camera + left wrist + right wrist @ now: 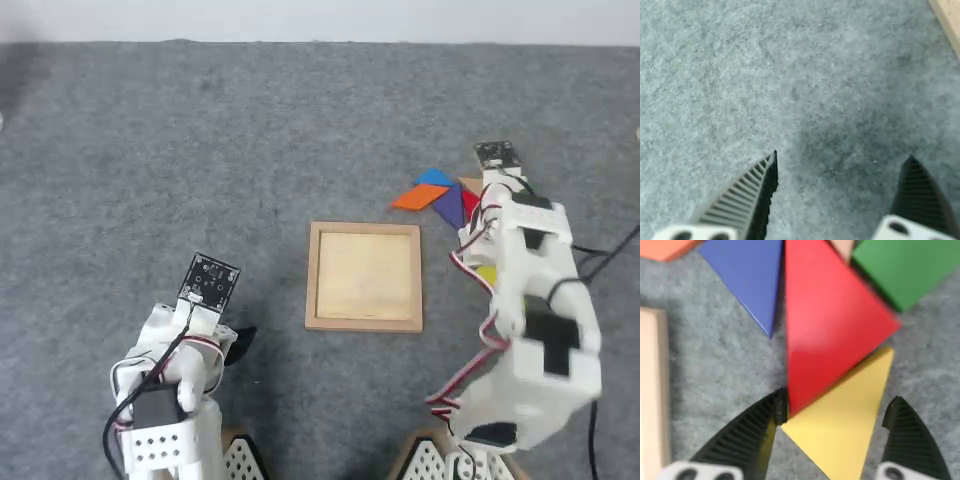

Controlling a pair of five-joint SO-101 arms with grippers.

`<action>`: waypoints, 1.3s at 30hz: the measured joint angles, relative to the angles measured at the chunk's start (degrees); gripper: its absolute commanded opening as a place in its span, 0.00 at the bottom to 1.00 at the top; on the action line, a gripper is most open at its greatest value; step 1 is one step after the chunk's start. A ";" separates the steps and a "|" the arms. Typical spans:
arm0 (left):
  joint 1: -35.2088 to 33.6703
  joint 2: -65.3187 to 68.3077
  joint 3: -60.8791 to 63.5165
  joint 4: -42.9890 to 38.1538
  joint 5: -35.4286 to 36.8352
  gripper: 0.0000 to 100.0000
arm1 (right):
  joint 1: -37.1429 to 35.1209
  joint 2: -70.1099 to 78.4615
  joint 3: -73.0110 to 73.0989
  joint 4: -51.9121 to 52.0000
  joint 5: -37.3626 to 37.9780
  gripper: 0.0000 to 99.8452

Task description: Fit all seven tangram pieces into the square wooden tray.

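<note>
Two robot arms sit at a grey, carpet-like counter (150, 150) with a square wooden tray (313, 280) between them, its inside bare, so no tangram piece has been fitted yet. The pieces lie in a loose cluster just beyond the tray's far right corner, under the right arm. The right gripper (837, 405) hovers low over them, opened wide and grasping nothing, its two dark fingers straddling a yellow triangle (845, 435). A red triangle (830, 325) lies tight against the yellow one, possibly overlapping its edge, and one finger (765, 425) appears to touch the red corner. A blue triangle (752, 275), a green piece (905, 270) and an orange piece (662, 246) crowd close behind. The likely trouble is that closing here pinches the red corner along with the yellow triangle, dragging both or scattering the neighbours. The yellow piece is also thin and wedge-shaped, so it could pivot or squirt out from between the fingers. The left gripper (840, 160) rests low over bare counter near the tray's near left corner, spread wide and empty.
</note>
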 measured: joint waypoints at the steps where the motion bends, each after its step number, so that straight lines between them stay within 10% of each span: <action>1: 0.00 0.00 0.00 0.00 0.00 0.37 | 0.09 0.44 -0.97 0.70 0.00 0.31; 39: 0.00 0.00 0.00 0.00 0.00 0.37 | -1.85 -3.34 4.40 3.60 3.25 0.31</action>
